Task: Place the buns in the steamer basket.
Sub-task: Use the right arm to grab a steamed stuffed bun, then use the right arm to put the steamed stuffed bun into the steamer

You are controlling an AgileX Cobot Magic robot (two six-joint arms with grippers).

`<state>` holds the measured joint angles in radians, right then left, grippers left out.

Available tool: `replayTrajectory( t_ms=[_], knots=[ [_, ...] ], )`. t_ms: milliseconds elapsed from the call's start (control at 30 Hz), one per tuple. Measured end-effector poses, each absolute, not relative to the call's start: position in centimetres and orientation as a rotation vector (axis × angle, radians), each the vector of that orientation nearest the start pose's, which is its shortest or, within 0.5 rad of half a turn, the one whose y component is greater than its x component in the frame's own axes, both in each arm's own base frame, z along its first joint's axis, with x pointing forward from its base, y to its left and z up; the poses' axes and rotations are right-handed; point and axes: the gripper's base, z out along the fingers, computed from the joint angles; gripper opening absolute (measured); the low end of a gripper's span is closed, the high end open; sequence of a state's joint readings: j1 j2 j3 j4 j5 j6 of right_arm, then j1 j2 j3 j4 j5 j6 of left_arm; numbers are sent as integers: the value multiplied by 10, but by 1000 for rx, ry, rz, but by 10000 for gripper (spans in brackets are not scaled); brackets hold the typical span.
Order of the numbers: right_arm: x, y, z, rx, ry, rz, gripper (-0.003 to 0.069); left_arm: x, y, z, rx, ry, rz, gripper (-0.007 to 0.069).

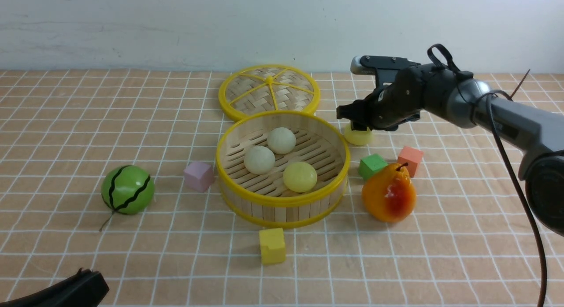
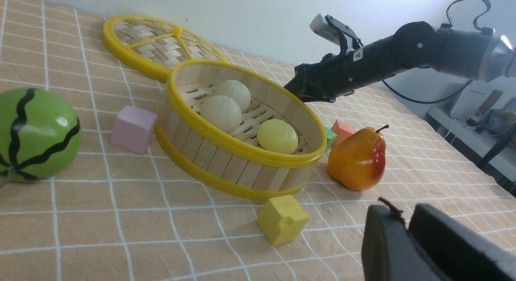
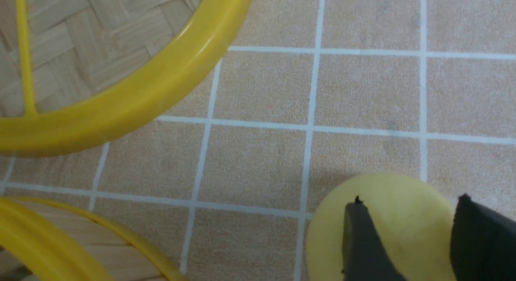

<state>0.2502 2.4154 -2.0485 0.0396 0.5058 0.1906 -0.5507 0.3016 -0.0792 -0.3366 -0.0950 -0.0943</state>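
Black fingers of the left gripper (image 2: 403,211) stand slightly parted, nothing between them, toward the near left corner of the desk (image 1: 145,263). Nearest among the loose pieces is the matt yellow block (image 1: 272,246), square-edged, with a small notch, just in front of the steamer basket (image 1: 282,212).

Beyond it, toward the left edge, sits the glossy green ball (image 1: 128,190), round, with wavy black stripes and a stringy stem. The orange pear (image 1: 389,193), waxy and blushed red, lies right of the basket. The basket itself is round, its pale bamboo slats bound by smooth yellow rims; the lilac block (image 1: 198,176) is just beside its left wall. On the slotted floor rest three buns: a pale yellow one (image 1: 300,176) nearest, then two off-white ones (image 1: 259,160) (image 1: 282,140) side by side.

Behind the pear are the flat-faced green block (image 1: 372,166) and coral block (image 1: 410,160). Farther on, the fourth bun (image 1: 358,135), pale yellow and softly rounded, sits on the desk outside the basket. The right gripper (image 3: 409,202) has its jaws apart over it, one finger overlapping it in view; whether they press it I cannot tell. Toward the far edge lies the woven disc (image 1: 260,95), yellow-rimmed and spoked.
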Motion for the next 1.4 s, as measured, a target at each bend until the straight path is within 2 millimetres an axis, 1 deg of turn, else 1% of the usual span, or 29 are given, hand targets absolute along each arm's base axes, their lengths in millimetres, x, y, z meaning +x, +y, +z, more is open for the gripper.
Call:
replayTrajectory(
  t_ms=[100, 133, 167, 200, 267, 333, 433, 467, 500, 533, 567, 600, 667, 733, 767, 833, 867, 900, 967, 1033, 1100, 1200, 1233, 1300, 1400],
  knots=[
    [531, 137, 169, -39, 2371, 253, 207, 73, -42, 228, 76, 1664, -726, 90],
    [531, 137, 169, -39, 2371, 253, 201, 73, -42, 228, 76, 1664, -726, 91],
    [531, 137, 169, -39, 2371, 253, 173, 73, -42, 228, 76, 1664, -726, 92],
    [531, 137, 169, -39, 2371, 253, 113, 73, -42, 228, 76, 1664, -726, 94],
    [530, 137, 169, -40, 2374, 251, 36, 73, -42, 228, 76, 1664, -726, 96],
    [529, 137, 171, -43, 2383, 247, 9, 73, -42, 228, 76, 1664, -726, 99],
    [526, 136, 180, -55, 2400, 240, 9, 73, -42, 228, 76, 1664, -726, 101],
    [522, 135, 190, -76, 2409, 228, 9, 73, -42, 228, 76, 1664, -726, 102],
    [521, 135, 191, -82, 2415, 224, 9, 73, -42, 228, 76, 1664, -726, 102],
    [518, 134, 201, -103, 2419, 213, 9, 73, -42, 228, 76, 1664, -726, 102],
    [512, 132, 222, -130, 2405, 204, 9, 73, -42, 228, 76, 1664, -726, 102],
    [508, 131, 233, -155, 2400, 195, 9, 73, -42, 228, 76, 1664, -726, 102],
    [493, 134, 266, -218, 2369, 200, 9, 73, -42, 228, 76, 1664, -726, 102],
    [479, 142, 288, -287, 2348, 216, 9, 73, -42, 228, 76, 1664, -726, 103],
    [470, 148, 295, -325, 2346, 233, 9, 73, -42, 228, 76, 1664, -726, 104],
    [457, 162, 300, -393, 2340, 275, 9, 73, -42, 228, 76, 1664, -726, 107],
    [451, 170, 299, -422, 2346, 297, 9, 73, -42, 228, 76, 1664, -726, 108],
    [442, 184, 291, -479, 2359, 334, 9, 73, -42, 228, 76, 1664, -726, 110],
    [436, 194, 280, -512, 2373, 357, 9, 73, -42, 228, 76, 1664, -726, 110],
    [432, 208, 261, -537, 2371, 376, 9, 73, -42, 228, 76, 1664, -726, 111],
    [434, 213, 247, -526, 2359, 376, 9, 73, -42, 228, 76, 1664, -726, 112],
    [440, 213, 239, -498, 2329, 370, 10, 73, -42, 228, 76, 1664, -726, 112],
    [441, 213, 239, -496, 2321, 368, 10, 73, -42, 228, 76, 1664, -726, 112],
    [447, 214, 232, -488, 2286, 353, 11, 73, -42, 228, 76, 1664, -726, 112],
    [451, 215, 222, -482, 2277, 345, 17, 73, -42, 228, 76, 1664, -726, 113]
  ],
)
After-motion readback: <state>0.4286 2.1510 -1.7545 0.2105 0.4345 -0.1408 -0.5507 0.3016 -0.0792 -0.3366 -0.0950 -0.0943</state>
